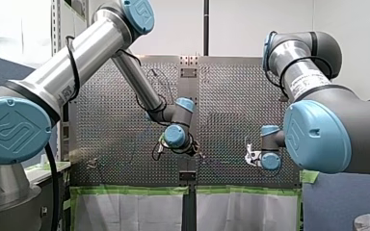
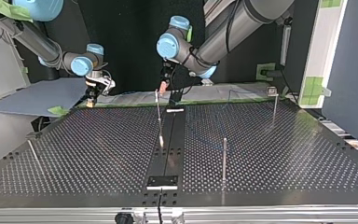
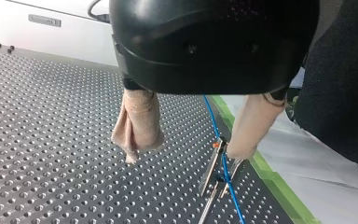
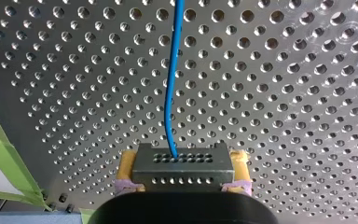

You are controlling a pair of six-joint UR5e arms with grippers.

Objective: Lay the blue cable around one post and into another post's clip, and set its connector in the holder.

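The thin blue cable comes out of a small rectangular metal connector with rows of holes. That connector is clamped crosswise between the yellow pads of my right gripper, whose jaws are closed onto its two short ends. From there the cable runs straight ahead over the perforated metal table, its long axis in line with the gripper's reach. In the left wrist view the same cable passes under my left gripper, close beside one beige pad, and goes between the prongs of a metal clip on top of a thin steel post. It looks seated there, though I cannot be certain. My left gripper stands wide open and holds nothing. In the top view it hovers just above the clip post at the far end of the black centre strip, while my right gripper is near the table's far edge, at the view's left. The cable is too thin to trace there, so I cannot tell whether it rounds another post. I judge that seating the connector remains. A dark rectangular plate at the strip's near end is part of the table, not the holder; the right gripper is the one to carry the connector to the holder.
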